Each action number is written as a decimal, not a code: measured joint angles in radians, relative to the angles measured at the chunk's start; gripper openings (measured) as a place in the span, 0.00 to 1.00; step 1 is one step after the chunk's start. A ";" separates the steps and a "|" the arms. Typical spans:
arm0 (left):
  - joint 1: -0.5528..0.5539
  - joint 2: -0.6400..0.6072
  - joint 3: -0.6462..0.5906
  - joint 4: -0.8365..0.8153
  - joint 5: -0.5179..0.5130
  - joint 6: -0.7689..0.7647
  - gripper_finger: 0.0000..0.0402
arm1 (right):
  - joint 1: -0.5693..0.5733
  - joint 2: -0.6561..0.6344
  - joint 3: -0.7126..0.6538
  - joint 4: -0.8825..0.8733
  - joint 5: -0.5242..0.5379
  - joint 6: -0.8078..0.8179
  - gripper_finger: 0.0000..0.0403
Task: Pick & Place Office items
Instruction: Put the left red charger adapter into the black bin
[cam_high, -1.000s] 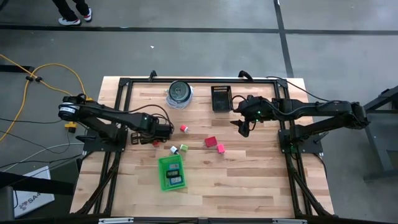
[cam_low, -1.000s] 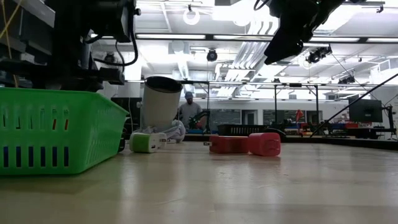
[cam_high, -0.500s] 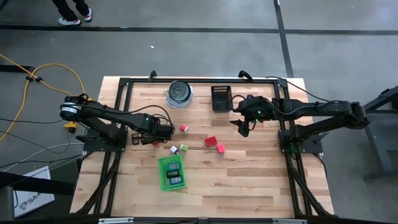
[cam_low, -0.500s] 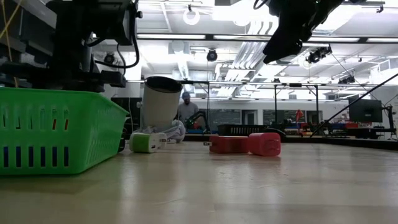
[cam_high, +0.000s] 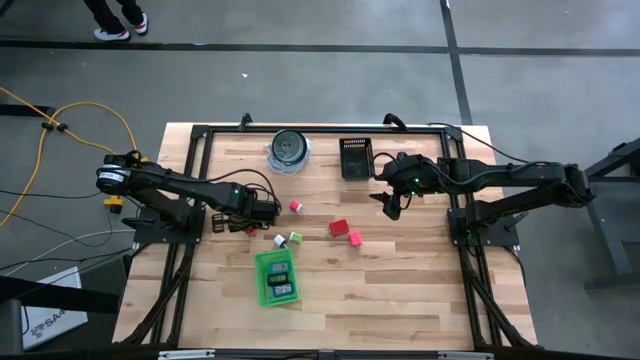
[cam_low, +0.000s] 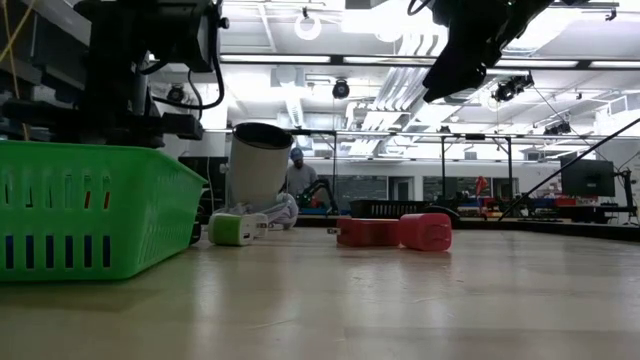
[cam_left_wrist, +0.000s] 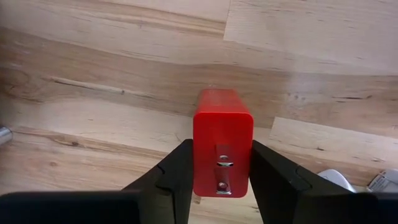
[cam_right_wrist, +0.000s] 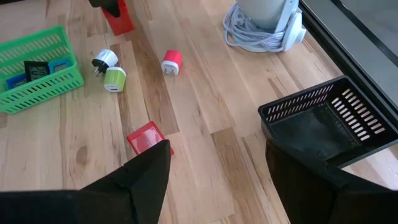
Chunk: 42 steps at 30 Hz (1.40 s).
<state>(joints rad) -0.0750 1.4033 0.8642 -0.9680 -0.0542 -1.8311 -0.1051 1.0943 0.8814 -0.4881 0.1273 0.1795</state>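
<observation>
While we look from close up, our left gripper (cam_left_wrist: 221, 171) is squeezed shut on a red charger block (cam_left_wrist: 222, 149) just above the wooden table (cam_left_wrist: 112, 93). From above, it sits just beside the green basket (cam_high: 262, 283), which has blue and black pieces inside. A white plug (cam_right_wrist: 103, 59) and a green plug (cam_right_wrist: 114, 79) lie near the basket. Farther on lie a red block (cam_high: 339, 228) and a pink block (cam_high: 354, 238). Our right gripper (cam_right_wrist: 214, 163) hangs wide open, holding nothing, near the black basket (cam_right_wrist: 323, 124).
</observation>
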 joint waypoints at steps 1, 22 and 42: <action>0.000 0.000 0.000 0.000 0.000 0.000 0.32 | 0.000 0.000 0.000 0.000 0.000 0.000 0.62; 0.000 -0.006 0.000 -0.001 -0.063 0.064 0.30 | 0.000 0.000 0.000 0.000 0.000 0.000 0.62; -0.059 -0.210 0.000 0.231 -0.320 0.423 0.30 | 0.000 0.000 0.000 0.000 0.000 0.000 0.62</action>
<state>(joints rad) -0.1336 1.1933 0.8639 -0.7372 -0.3738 -1.4076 -0.1049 1.0943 0.8814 -0.4881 0.1274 0.1795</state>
